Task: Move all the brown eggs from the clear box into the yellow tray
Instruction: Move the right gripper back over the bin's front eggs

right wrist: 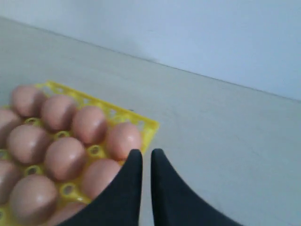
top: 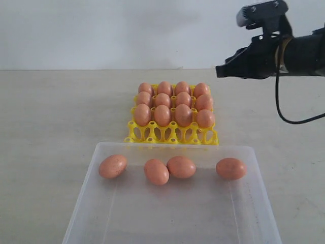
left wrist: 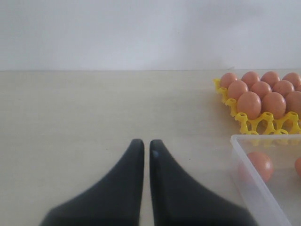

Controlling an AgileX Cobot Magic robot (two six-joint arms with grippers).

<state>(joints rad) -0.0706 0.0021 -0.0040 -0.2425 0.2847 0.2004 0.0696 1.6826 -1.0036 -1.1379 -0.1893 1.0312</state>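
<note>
Hovering near the yellow tray (top: pixel 172 136), the right gripper (right wrist: pixel 146 153) is closed and empty (left gripper (left wrist: pixel 143 143) likewise); four brown eggs (top: pixel 181 166) lie in the clear box (top: pixel 177 218) at the tabletop's (top: pixel 51 127) near edge.

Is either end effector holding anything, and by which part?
Nothing is held. The left end effector and the right end effector are both shut, gripping nothing.
</note>
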